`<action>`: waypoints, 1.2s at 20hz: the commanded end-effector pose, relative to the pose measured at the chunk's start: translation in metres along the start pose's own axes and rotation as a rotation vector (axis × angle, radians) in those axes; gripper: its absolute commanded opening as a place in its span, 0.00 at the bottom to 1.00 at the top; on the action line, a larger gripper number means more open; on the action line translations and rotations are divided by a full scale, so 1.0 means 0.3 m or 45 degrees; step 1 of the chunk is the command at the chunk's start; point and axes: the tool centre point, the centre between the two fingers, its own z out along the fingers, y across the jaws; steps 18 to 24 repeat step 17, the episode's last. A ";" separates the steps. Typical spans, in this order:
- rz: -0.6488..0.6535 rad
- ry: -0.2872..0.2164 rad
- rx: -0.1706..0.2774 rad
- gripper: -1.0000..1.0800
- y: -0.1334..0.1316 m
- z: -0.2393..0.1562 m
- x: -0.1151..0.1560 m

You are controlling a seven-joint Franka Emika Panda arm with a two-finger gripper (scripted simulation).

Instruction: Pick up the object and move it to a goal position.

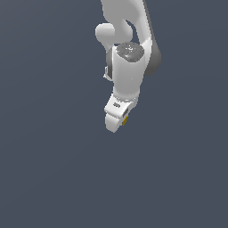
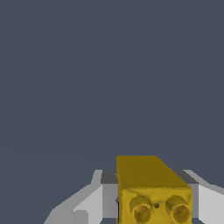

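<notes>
The object is a small yellow-orange block (image 2: 151,188) with two hollow round studs on its near face. In the wrist view it sits between my two white fingers (image 2: 94,203), which press on its sides. In the exterior view only a sliver of the block (image 1: 125,119) shows beside the white gripper (image 1: 116,121), which hangs from the arm in the upper middle of the picture. The gripper is shut on the block and holds it up against the plain grey-blue background. No goal marker shows in either view.
The white arm (image 1: 129,67) reaches down from the top of the exterior view. Everything around it is a flat grey-blue surface with no other objects in sight.
</notes>
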 end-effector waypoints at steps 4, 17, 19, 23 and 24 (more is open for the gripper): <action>0.000 0.001 0.000 0.00 -0.053 -0.135 -0.043; 0.000 0.004 0.001 0.00 -0.100 -0.278 -0.085; 0.000 0.004 0.001 0.00 -0.100 -0.278 -0.085; 0.000 0.004 0.001 0.00 -0.100 -0.278 -0.085; 0.000 0.004 0.001 0.00 -0.100 -0.278 -0.085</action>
